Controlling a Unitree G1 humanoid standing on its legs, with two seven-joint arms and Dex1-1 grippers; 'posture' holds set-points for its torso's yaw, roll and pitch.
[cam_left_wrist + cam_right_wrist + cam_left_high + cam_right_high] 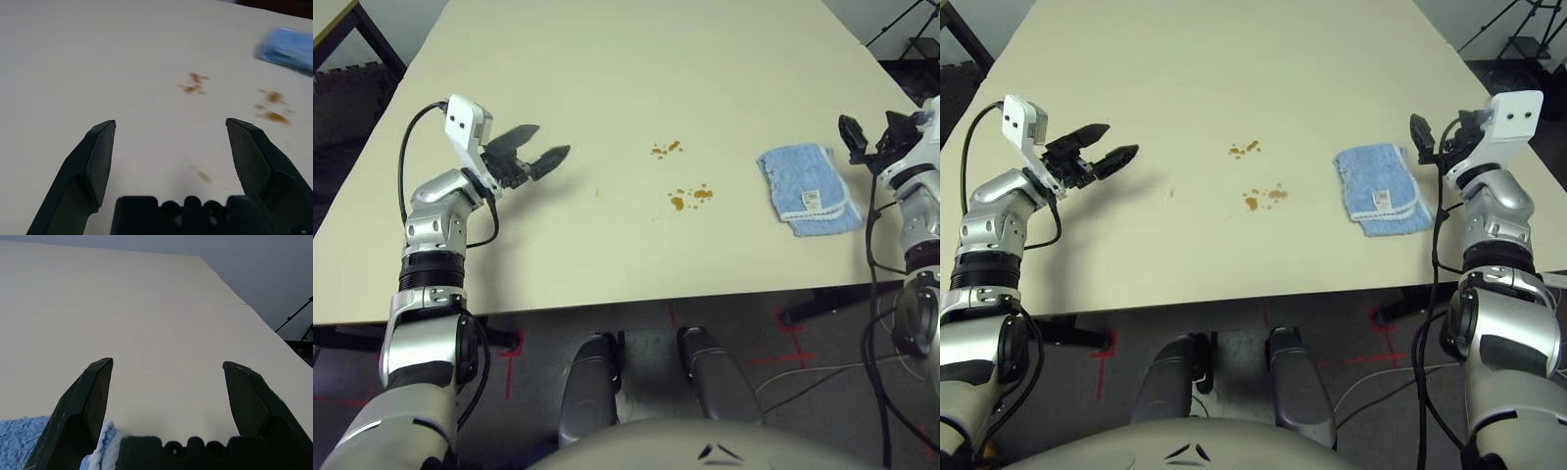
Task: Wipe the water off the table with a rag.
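Light blue rag [808, 189] lies folded, white label up, right of the orange-brown water [689, 197] spots. Left end effector [536, 158] and right end effector [1435, 139] both released.

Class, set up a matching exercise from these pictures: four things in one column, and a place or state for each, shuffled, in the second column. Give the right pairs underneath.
Column one:
1. rag
2. water
3. left gripper
4. right gripper

Column two:
A. open, beside the rag near the table's right edge
B. orange-brown droplets in two small clusters mid-table
C. light blue, folded, lying flat
D. open, over the table's left side

Pairs: 1-C, 2-B, 3-D, 4-A
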